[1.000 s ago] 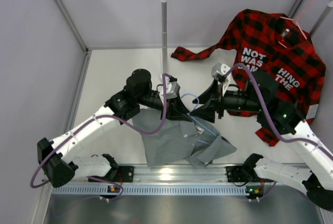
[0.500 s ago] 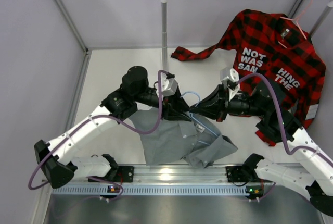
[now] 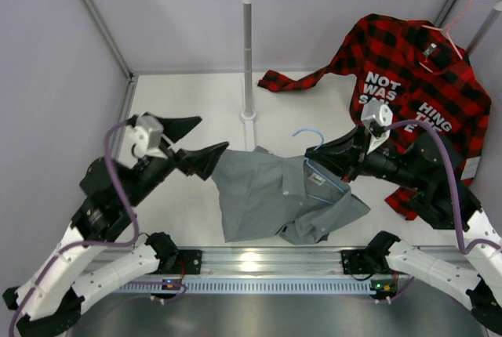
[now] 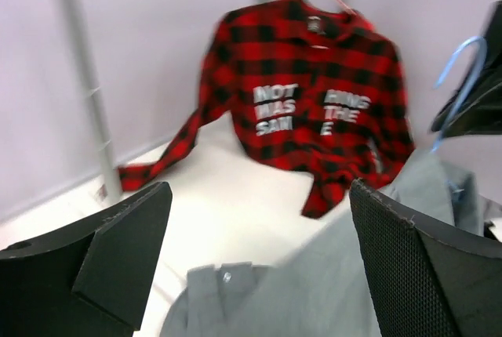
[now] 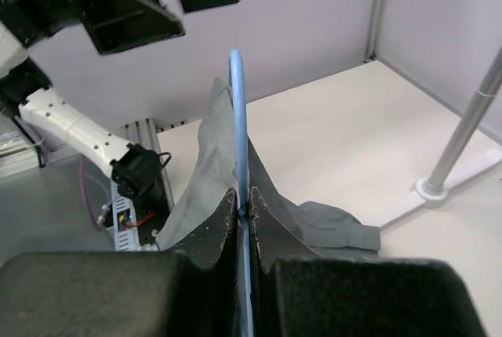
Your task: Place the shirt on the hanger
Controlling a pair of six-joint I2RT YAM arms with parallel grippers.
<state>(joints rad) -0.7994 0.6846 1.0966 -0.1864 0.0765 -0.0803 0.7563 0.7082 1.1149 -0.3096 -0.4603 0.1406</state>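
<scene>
The white table [image 3: 196,94] has the grey shirt [image 3: 259,192] hanging over it on the blue hanger. The pole's round foot [image 3: 248,117] stands behind the shirt, and a red sleeve [image 3: 289,80] rests near it

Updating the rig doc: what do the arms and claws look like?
Both alike: white links, black joints, a purple cable looping along each. Left claw and right claw: black, two wedge-shaped fingers; pads mesh-textured. Pale grey camera block on each wrist.
</scene>
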